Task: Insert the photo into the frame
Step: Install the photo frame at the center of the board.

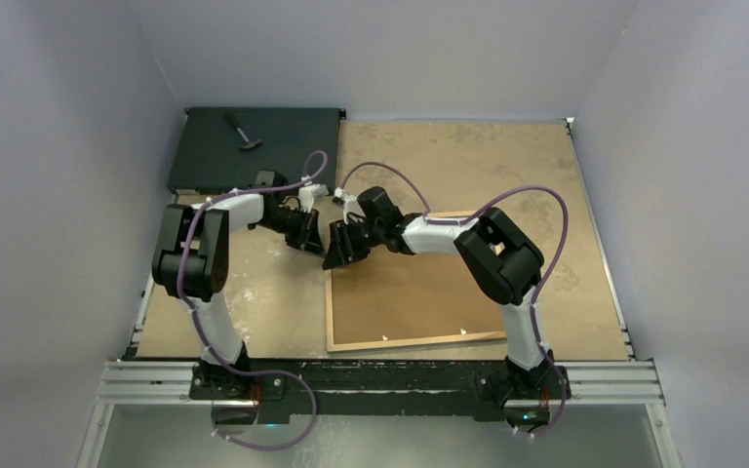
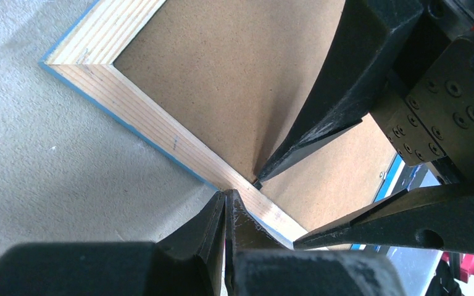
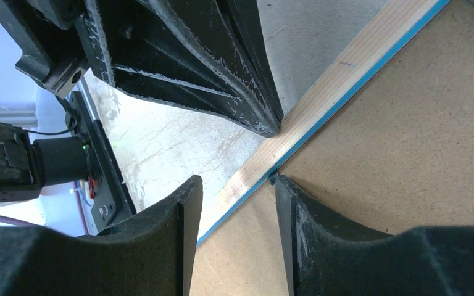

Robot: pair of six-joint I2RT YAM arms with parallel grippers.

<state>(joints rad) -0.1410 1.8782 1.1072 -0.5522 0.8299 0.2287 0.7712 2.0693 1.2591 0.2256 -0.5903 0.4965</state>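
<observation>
The frame (image 1: pixel 419 342) lies back-up on the desk (image 1: pixel 507 166), right of centre and toward the near edge, with the brown backing panel (image 1: pixel 410 292) filling its opening. The photo shows in no view, so I cannot tell whether it sits under that panel or somewhere else. Both arms meet at the far end of the frame's left rail. The left hand (image 1: pixel 307 237) has its fingers pressed together into a single point, and the tip rests against the rail's outer edge. This looks like a brace to stop the frame sliding left. The right hand (image 3: pixel 237 185) is spread across the same rail, one finger over bare desk outside it and the other at the rail's inner lip, touching the panel's edge. That placement suggests it means to pinch the rail or work at the panel's edge. The top view gives only the layout, with both hands as one dark cluster. The left wrist view shows the bare wood and blue outer edge running to the frame's corner, and the right wrist view shows the clear gap between its left finger and the rail.
</observation>
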